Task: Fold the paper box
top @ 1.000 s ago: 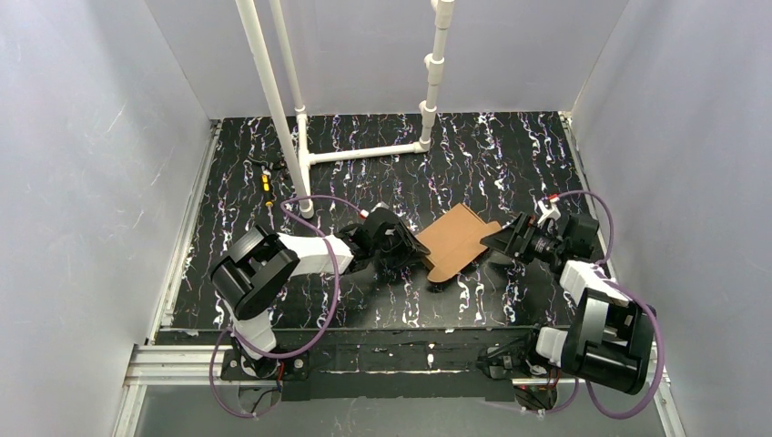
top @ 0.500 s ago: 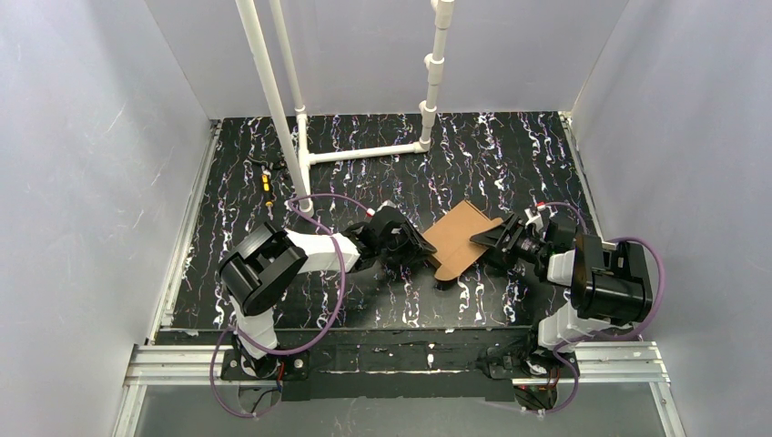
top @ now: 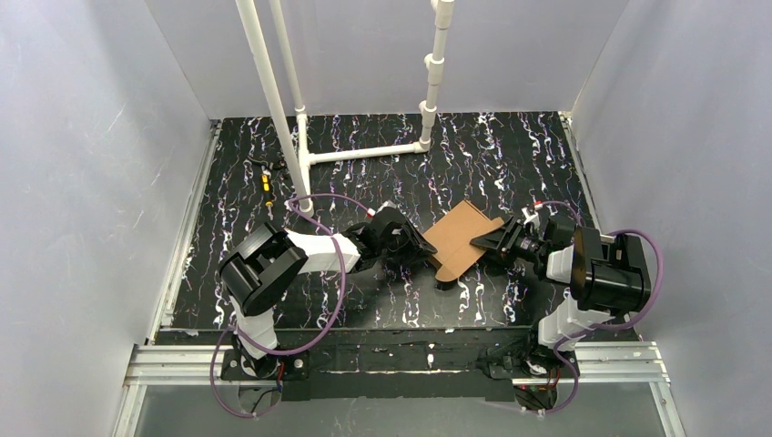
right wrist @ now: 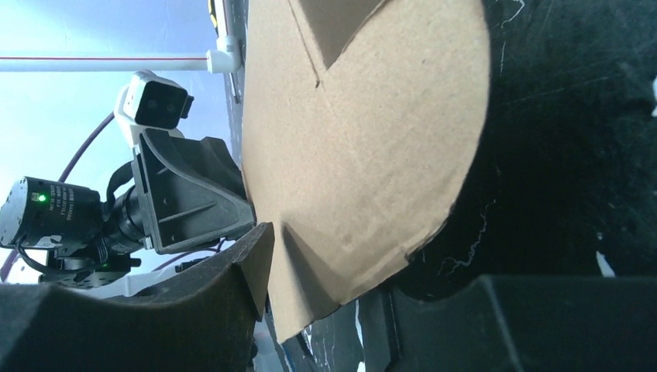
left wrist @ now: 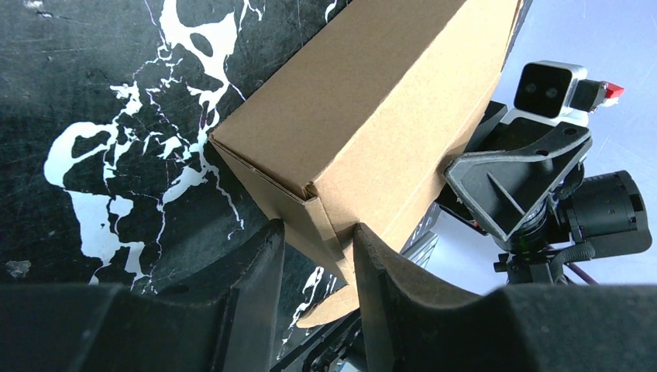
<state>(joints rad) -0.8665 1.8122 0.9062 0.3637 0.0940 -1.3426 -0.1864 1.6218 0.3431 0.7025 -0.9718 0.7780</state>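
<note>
Swinging in from the right, the right arm has reached the carton. Above the middle of the bench, the paper box tilts, plain brown and partly folded, with a rounded flap loose. The left end effector pinches a corner wall. The right end effector straddles the flap, half-closed, its grip uncertain. It should seat squarely before creasing.

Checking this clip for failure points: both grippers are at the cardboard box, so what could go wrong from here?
The right gripper straddles only the edge of the rounded flap, with a gap beside one finger; closing there could slip off or crease it. The left gripper pinches the paper box at one corner seam only, so a pull from the other side might twist it loose or spring the fold open.
</note>
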